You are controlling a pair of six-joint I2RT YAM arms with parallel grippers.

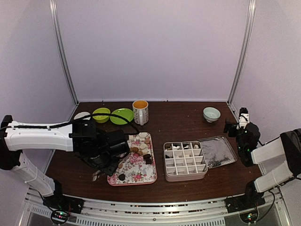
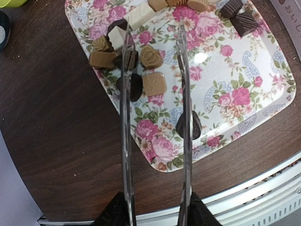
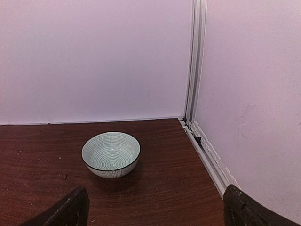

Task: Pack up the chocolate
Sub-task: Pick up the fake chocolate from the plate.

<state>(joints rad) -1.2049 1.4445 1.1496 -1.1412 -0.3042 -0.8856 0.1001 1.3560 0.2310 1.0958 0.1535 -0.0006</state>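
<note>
Left gripper: the left gripper is clamped on the handle end of the metal tongs. Its black fingers press on the outside of both blades.
Tongs: the two blades stand apart and reach out over the floral tray. The left tip lies among a cluster of pieces and the right tip is over flowered tray. A tan heart-shaped piece lies between the blades; whether either blade touches it I cannot tell.
Chocolate: most of the chocolate lies loose on the floral tray, at the near left of the table. Tan, white and dark pieces bunch around the left blade tip. Two dark squares sit apart at the right edge of the tray. One dark piece lies under the right blade, near the tray's edge.
Box: the divided box stands just right of the floral tray, with a few small pieces in its far compartments.
Beside the box: a grey tray lies against its right side.
Right gripper: the right gripper has its jaws wide apart, holds nothing, and faces the striped bowl in the far right corner.
Far left: a mug, a green plate and a green bowl stand in a row.
</note>
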